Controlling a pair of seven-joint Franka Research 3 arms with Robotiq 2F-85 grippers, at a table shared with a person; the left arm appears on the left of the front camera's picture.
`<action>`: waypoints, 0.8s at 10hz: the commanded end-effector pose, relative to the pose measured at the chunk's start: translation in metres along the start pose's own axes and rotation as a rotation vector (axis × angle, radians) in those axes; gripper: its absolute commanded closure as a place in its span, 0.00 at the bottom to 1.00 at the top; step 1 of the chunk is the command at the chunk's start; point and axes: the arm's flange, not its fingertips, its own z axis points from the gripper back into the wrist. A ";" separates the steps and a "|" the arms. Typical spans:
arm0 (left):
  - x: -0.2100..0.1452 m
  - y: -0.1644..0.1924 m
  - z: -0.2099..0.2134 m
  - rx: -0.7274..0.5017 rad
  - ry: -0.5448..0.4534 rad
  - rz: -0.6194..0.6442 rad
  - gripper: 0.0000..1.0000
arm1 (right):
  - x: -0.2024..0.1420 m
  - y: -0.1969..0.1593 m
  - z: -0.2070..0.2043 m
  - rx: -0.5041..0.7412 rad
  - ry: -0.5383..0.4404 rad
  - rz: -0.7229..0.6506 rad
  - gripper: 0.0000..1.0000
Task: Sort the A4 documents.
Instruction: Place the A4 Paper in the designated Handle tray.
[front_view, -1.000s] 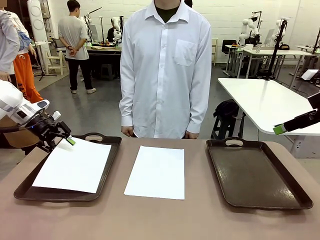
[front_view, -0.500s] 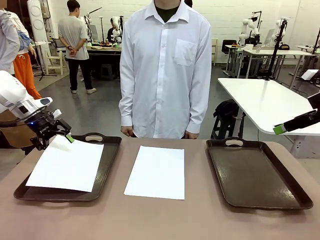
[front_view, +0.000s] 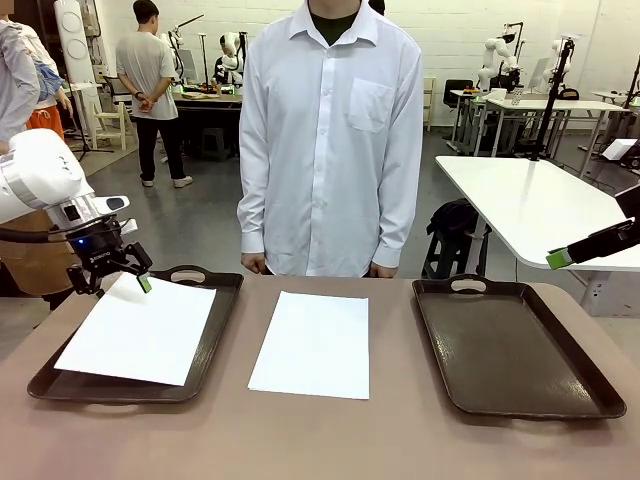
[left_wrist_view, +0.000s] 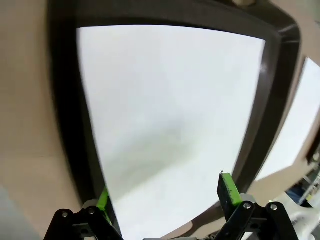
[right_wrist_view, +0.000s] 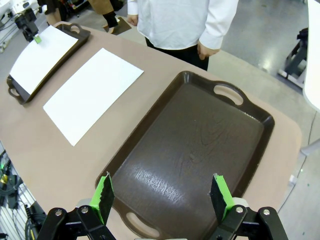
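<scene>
One A4 document (front_view: 140, 330) lies in the left dark brown tray (front_view: 215, 320), its near left corner over the rim. My left gripper (front_view: 110, 286) hangs open at that sheet's far left corner; the left wrist view shows the corner still raised between the open fingers (left_wrist_view: 165, 195). A second A4 document (front_view: 313, 343) lies on the bare table between the trays, also seen in the right wrist view (right_wrist_view: 95, 92). My right gripper (right_wrist_view: 162, 195) is open, high over the empty right tray (right_wrist_view: 195, 145), and shows at the right edge (front_view: 560, 258).
A person in a white shirt (front_view: 330, 140) stands at the far edge, hands down by the table. The empty right tray (front_view: 510, 345) has handles at both ends. A white table (front_view: 530, 200) stands behind at the right.
The sheet in the left tray slid a little left, then slightly back right. My left gripper turned at the sheet's far corner. The right arm stayed still.
</scene>
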 end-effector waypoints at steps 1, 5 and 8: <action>-0.002 -0.015 0.003 0.145 -0.014 0.019 0.00 | -0.001 -0.002 -0.003 0.016 -0.007 0.002 0.00; -0.013 -0.043 0.016 0.128 -0.109 -0.051 0.00 | -0.001 -0.002 -0.003 0.016 -0.007 0.002 0.00; -0.027 -0.046 0.032 0.190 -0.156 -0.006 0.00 | -0.001 -0.002 -0.003 0.016 -0.007 0.002 0.00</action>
